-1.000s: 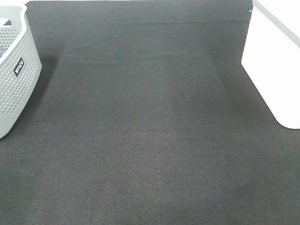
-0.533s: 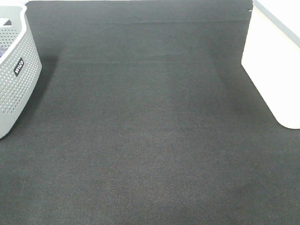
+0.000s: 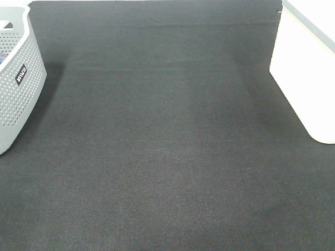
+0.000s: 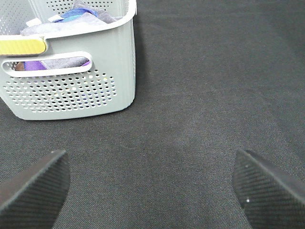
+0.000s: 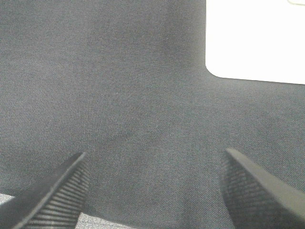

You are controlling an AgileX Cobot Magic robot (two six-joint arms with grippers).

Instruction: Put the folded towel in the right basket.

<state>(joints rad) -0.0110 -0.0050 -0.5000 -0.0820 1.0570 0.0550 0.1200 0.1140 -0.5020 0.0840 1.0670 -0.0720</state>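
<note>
The white right basket (image 3: 306, 78) stands at the right edge of the exterior high view, and its smooth wall shows in the right wrist view (image 5: 255, 40). A bit of rust-brown cloth shows through the grey basket's handle slot in the left wrist view. My left gripper (image 4: 152, 191) is open and empty above the dark cloth, facing the grey basket. My right gripper (image 5: 155, 191) is open and empty above the dark cloth, a short way from the white basket. Neither arm shows in the exterior high view.
A grey perforated basket (image 3: 18, 89) with a black label stands at the left edge; in the left wrist view (image 4: 71, 90) it holds several folded cloths in grey, blue and purple. A dark cloth (image 3: 167, 157) covers the table.
</note>
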